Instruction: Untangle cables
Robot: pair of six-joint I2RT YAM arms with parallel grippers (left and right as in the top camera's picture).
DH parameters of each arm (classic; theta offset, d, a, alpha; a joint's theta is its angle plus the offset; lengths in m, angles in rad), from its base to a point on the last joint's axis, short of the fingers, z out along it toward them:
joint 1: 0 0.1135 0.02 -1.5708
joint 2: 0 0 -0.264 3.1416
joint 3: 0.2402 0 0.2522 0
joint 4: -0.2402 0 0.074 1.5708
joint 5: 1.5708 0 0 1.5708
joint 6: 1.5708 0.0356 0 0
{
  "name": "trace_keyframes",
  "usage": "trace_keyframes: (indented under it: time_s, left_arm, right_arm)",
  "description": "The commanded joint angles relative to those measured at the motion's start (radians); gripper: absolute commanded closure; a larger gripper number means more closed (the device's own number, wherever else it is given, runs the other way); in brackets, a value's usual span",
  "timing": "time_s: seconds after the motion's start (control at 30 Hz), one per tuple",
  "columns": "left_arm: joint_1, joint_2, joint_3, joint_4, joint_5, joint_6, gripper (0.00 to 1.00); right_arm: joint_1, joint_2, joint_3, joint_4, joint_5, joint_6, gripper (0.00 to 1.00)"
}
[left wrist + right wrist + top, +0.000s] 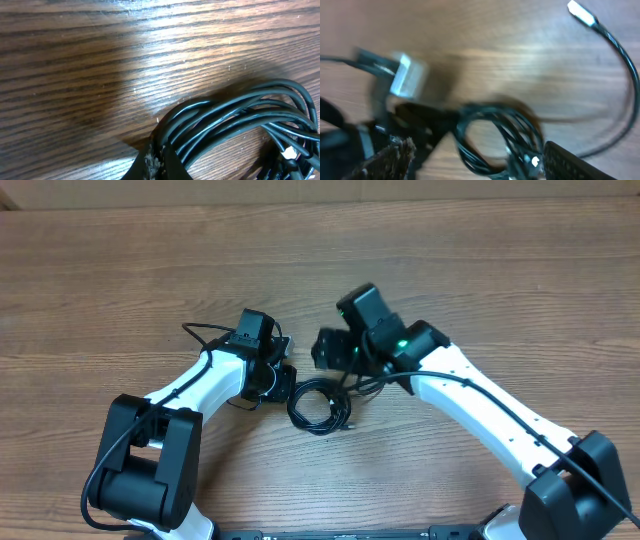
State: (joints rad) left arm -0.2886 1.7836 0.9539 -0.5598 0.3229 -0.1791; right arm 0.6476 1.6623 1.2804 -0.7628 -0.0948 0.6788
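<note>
The cables (318,408) lie as a small black coil on the wooden table between the two arms. My left gripper (288,383) sits at the coil's left edge. In the left wrist view its fingertips (157,157) meet, shut beside the cables' strands (235,115), and a white plug tip (290,154) shows at the lower right. My right gripper (332,352) hangs over the coil's upper side. The blurred right wrist view shows that gripper (482,157) open with the coil (495,125) between its fingers. One loose cable end with a silver plug (581,12) curves away to the right.
A thin black loop (200,330) sticks out by the left arm's wrist. The left arm's base (145,465) and the right arm's base (580,485) stand at the front corners. The table's back edge (300,202) runs along the top.
</note>
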Motion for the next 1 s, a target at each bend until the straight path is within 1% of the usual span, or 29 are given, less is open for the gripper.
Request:
trace_keyframes:
  time_s: [0.0,0.2,0.43,0.63,0.7,0.8,0.9,0.97]
  left_arm:
    - [-0.015,0.044,-0.035,-0.011,-0.008,0.022,0.96]
    - [-0.015,0.044,-0.035,-0.011,-0.009,0.022,0.96]
    - [-0.014,0.044,-0.035,-0.012,-0.013,0.022,0.96]
    - [-0.013,0.044,-0.035,-0.015,-0.019,0.014,0.92]
    - [-0.013,0.044,-0.035,-0.015,-0.019,0.014,0.90]
    - [-0.013,0.044,-0.035,-0.015,-0.019,0.014,0.87]
    - [-0.013,0.044,-0.035,-0.015,-0.019,0.014,0.85]
    - [-0.013,0.044,-0.035,-0.015,-0.019,0.014,0.85]
  right_arm:
    - [0.029,0.055,-0.006,-0.040,0.060,0.001,0.17]
    - [0.040,0.163,-0.006,-0.157,0.097,-0.013,0.17]
    - [0.040,0.248,-0.008,-0.193,0.135,-0.013,0.18]
    - [0.040,0.264,-0.008,-0.194,0.135,-0.013,0.18]
    - [0.040,0.264,-0.008,-0.202,0.136,-0.014,0.17]
    - [0.040,0.264,-0.008,-0.216,0.139,-0.026,0.16]
    - [0.040,0.264,-0.011,-0.220,0.150,-0.033,0.13]
    - [0.040,0.264,-0.012,-0.221,0.151,-0.033,0.13]
